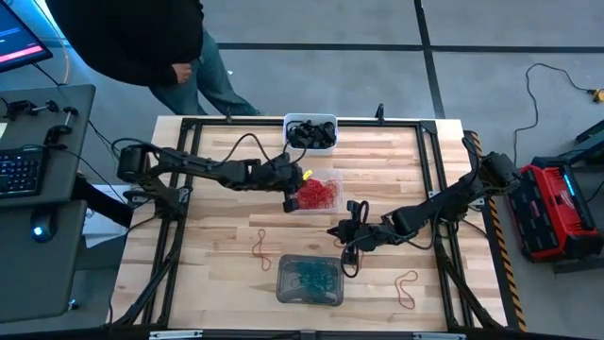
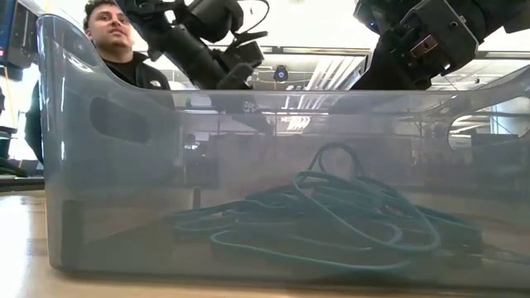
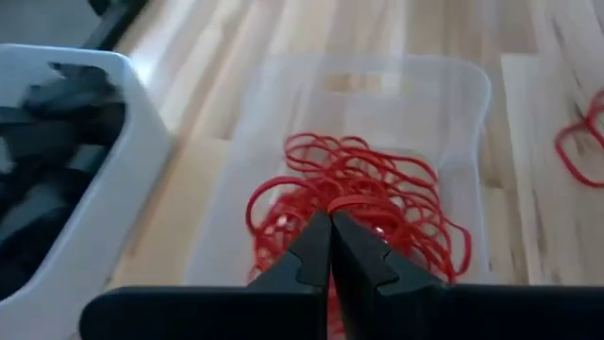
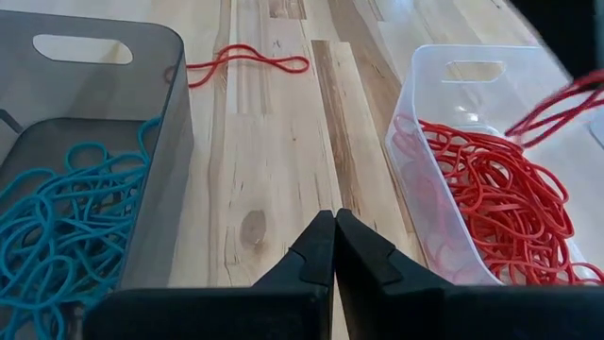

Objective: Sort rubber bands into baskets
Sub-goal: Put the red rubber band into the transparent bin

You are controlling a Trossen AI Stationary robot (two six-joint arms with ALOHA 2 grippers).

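Pinching a limp, featherlight red rubber band (image 4: 557, 106) in the clenched left gripper (image 3: 330, 219) over the central clear basket (image 3: 453, 76), right gripper (image 4: 334, 219) clenched empty just nearer; probably best to take the stretchy loose bands (image 1: 260, 244) on the near boards by a single strand.

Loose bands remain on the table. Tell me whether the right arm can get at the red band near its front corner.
Probably yes: the red rubber band lies alone on bare wood, nothing over it, on the right gripper's side.

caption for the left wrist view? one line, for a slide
Left hand, shut on a red rubber band, over the clear basket of red bands; white basket alongside.
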